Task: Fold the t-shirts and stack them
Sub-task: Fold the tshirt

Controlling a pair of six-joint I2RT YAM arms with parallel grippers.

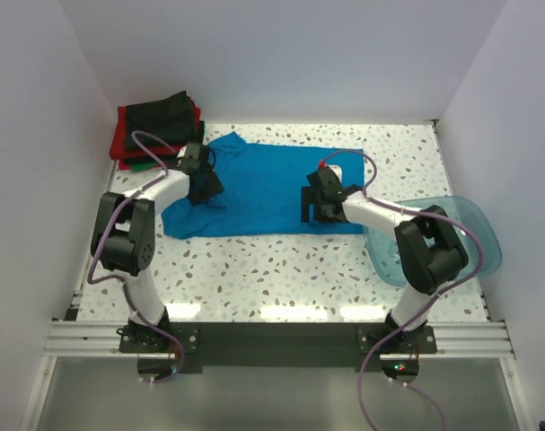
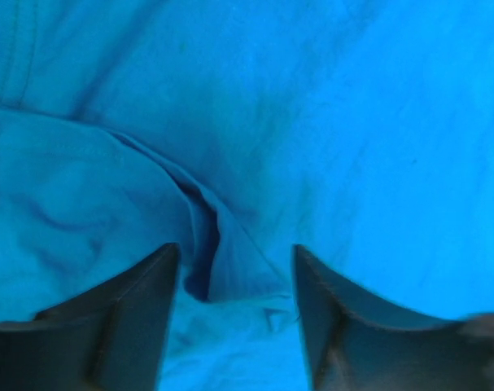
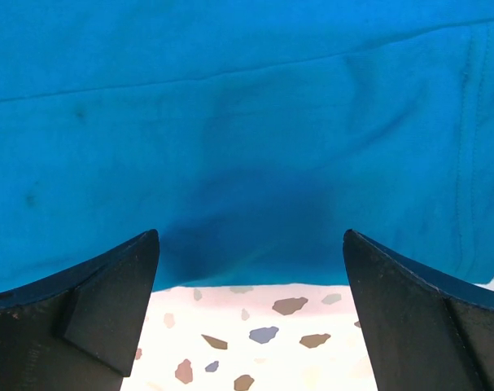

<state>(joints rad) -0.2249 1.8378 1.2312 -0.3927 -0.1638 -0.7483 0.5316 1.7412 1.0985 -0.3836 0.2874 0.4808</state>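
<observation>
A bright blue t-shirt point(image 1: 263, 184) lies spread on the speckled table. A stack of folded dark and red t-shirts point(image 1: 157, 126) sits at the far left corner. My left gripper point(image 1: 203, 187) is open over the shirt's left part; in the left wrist view its fingers straddle a raised fold of blue cloth point(image 2: 218, 244). My right gripper point(image 1: 313, 208) is open at the shirt's near right edge. In the right wrist view the blue hem point(image 3: 247, 269) runs between its fingers, with bare table in front of it.
A translucent blue-green plastic tub point(image 1: 465, 242) stands at the right edge beside the right arm. White walls close the table on the left, back and right. The speckled tabletop point(image 1: 281, 269) stretches in front of the shirt.
</observation>
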